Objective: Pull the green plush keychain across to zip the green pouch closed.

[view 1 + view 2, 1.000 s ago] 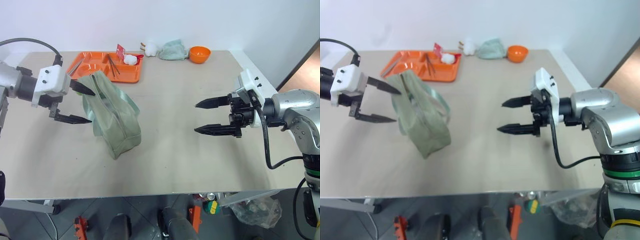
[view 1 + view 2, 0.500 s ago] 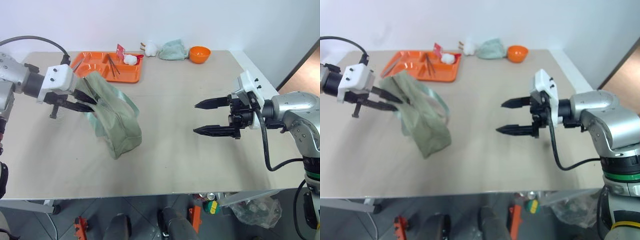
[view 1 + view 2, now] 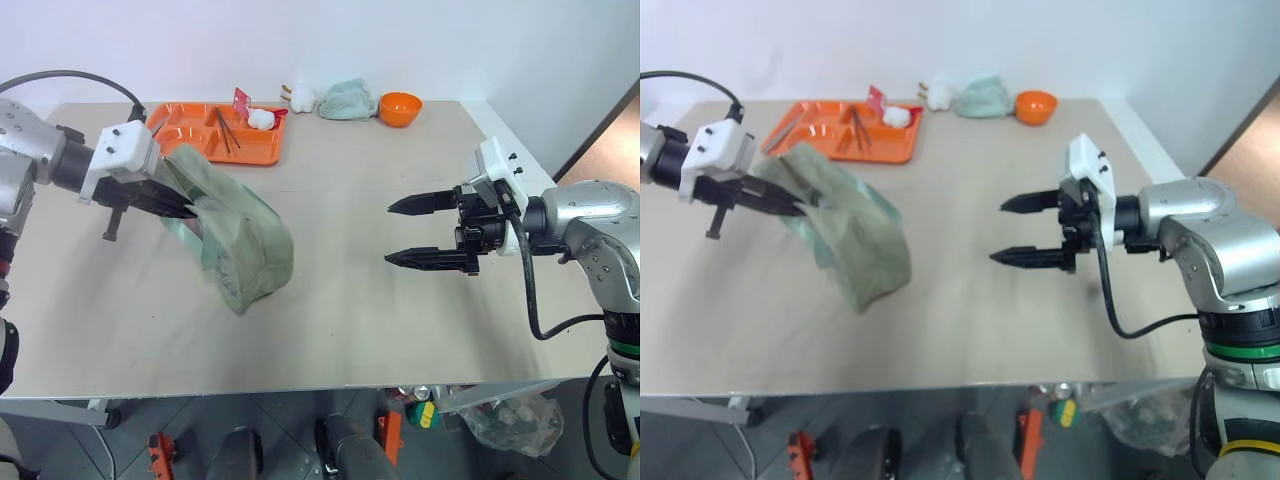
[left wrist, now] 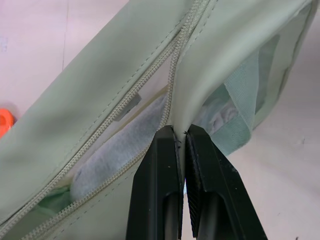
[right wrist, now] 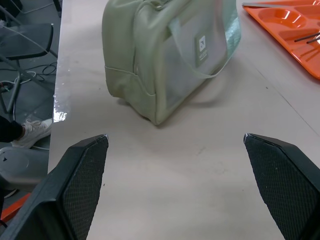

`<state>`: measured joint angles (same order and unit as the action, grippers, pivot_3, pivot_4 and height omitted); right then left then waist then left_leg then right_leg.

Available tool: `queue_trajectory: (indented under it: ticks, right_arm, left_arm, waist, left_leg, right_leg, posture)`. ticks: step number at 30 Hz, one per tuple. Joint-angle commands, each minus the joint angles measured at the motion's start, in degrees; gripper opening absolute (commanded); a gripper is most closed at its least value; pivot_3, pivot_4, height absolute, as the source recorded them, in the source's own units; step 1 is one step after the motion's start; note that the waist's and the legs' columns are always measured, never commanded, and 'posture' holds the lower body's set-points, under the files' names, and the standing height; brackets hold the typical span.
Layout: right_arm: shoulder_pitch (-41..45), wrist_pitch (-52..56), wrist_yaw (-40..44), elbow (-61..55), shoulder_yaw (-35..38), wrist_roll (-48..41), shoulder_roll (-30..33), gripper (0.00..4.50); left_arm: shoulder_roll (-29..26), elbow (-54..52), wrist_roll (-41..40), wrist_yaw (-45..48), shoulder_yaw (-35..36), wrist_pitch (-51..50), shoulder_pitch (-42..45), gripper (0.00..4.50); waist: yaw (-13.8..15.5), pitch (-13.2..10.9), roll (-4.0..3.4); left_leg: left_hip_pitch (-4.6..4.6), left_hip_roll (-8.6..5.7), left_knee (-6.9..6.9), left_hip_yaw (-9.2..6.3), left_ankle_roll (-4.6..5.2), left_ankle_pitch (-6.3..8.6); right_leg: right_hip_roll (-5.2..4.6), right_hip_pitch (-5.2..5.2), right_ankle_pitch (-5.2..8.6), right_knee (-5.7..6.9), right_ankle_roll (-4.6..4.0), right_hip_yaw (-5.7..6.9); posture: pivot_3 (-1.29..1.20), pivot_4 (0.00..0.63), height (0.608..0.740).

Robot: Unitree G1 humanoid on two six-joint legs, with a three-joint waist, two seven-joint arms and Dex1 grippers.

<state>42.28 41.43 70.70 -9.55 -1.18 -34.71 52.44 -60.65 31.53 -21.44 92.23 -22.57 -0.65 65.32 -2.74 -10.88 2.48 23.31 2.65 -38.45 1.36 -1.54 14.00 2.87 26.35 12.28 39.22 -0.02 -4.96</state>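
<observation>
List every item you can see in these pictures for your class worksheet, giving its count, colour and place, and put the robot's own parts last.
Green pouch: one, sage green, on the table's left part, its edge pinched by the left gripper.
Tray: one, orange, far left of the table, holding utensils and a small white item.
Cloth lump: one, pale mint, at the far edge.
White plush: one, beside the cloth lump.
Bowl: one, orange, far edge, right of the cloth.
Table: one, beige.
Left gripper: black fingers, shut on the pouch.
Right gripper: black fingers, open, above the table's right part.
</observation>
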Motion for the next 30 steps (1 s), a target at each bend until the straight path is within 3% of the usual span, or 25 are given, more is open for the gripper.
queue_trajectory:
  ticks: [1,9,17,30]
  right_arm:
    - [1.5,-0.6,-0.2,-0.6,1.7,-0.3,0.0,4.50]
    - [1.6,-0.8,-0.5,-0.7,1.5,0.0,-0.3,4.50]
    - [1.1,-1.3,-1.4,-1.3,1.4,0.1,-1.2,4.50]
    - [0.7,-1.8,-1.6,-1.1,1.6,0.2,-1.3,4.50]
  left_arm:
    - [0.7,-4.2,-0.2,0.3,0.2,-6.5,3.0,0.01]
    - [5.8,-14.0,12.7,-3.7,-1.2,-19.2,3.3,0.01]
    - [15.6,-8.9,24.9,-17.6,-1.4,-29.1,8.5,0.01]
    - [22.1,-10.7,21.5,-18.6,2.9,-48.3,15.3,0.01]
  waist:
    - [0.0,0.0,0.00]
    - [0.0,0.0,-0.01]
    - [-0.1,0.0,-0.01]
    - [-0.1,0.0,-0.01]
  left_leg:
    - [0.01,-0.01,0.00,0.00,0.00,0.00]
    - [-0.01,0.00,0.00,-0.03,0.02,0.01]
    - [-0.06,-0.09,-0.13,-0.17,0.21,-0.12]
    - [-0.08,-0.02,-0.08,-0.12,0.30,-0.17]
  right_leg:
    - [0.00,0.00,0.00,0.00,0.01,0.00]
    - [0.03,0.00,0.01,0.00,0.01,-0.02]
    - [0.02,-0.15,-0.21,0.08,0.09,0.00]
    - [0.14,-0.09,-0.31,0.08,0.01,-0.09]
  posture:
    - [0.00,0.150,0.740]
    - [0.00,0.150,0.740]
    - [0.00,0.150,0.740]
    - [0.00,0.150,0.740]
